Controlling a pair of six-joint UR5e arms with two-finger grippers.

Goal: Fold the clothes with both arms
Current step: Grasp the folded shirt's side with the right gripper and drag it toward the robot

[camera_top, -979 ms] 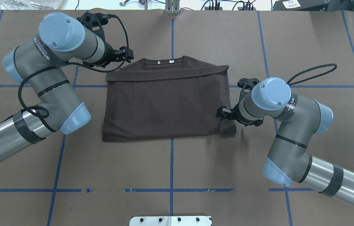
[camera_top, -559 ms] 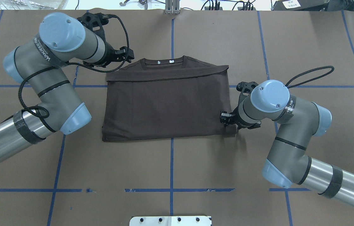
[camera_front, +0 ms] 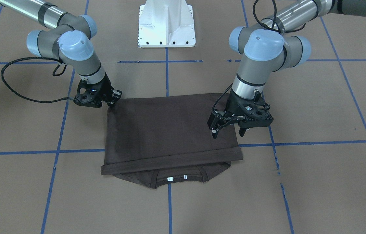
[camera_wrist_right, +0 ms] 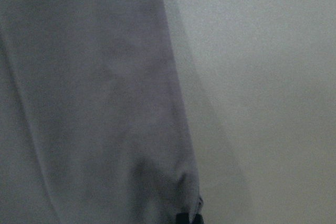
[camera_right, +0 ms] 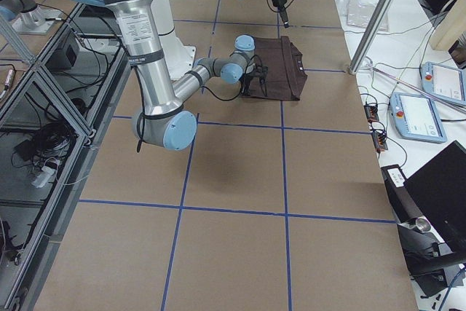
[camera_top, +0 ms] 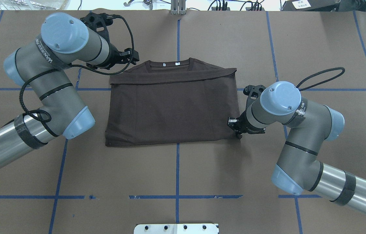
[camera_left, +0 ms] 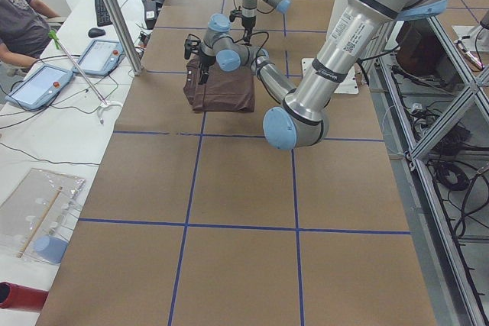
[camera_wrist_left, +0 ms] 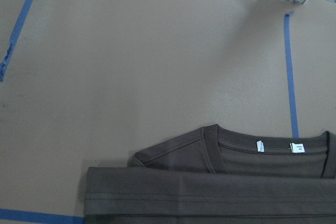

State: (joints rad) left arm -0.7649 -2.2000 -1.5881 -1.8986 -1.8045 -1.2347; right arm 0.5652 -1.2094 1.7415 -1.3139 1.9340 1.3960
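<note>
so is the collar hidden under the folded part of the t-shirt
No, the ribbed collar with a white label sticks out past the folded edge of the T-shirt in the overhead view.

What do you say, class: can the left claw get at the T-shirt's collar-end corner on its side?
Probably yes. The left claw hovers high above the T-shirt near that corner, nothing between them. The right claw is at the diagonally opposite corner, out of the way.

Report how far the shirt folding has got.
Done: the T-shirt lies as a flat rectangle, lower part folded up near the collar. In hand: the right hand is down at its near right corner; the left hand hangs open by the far left corner. Left: probably the crosswise folds.
</note>
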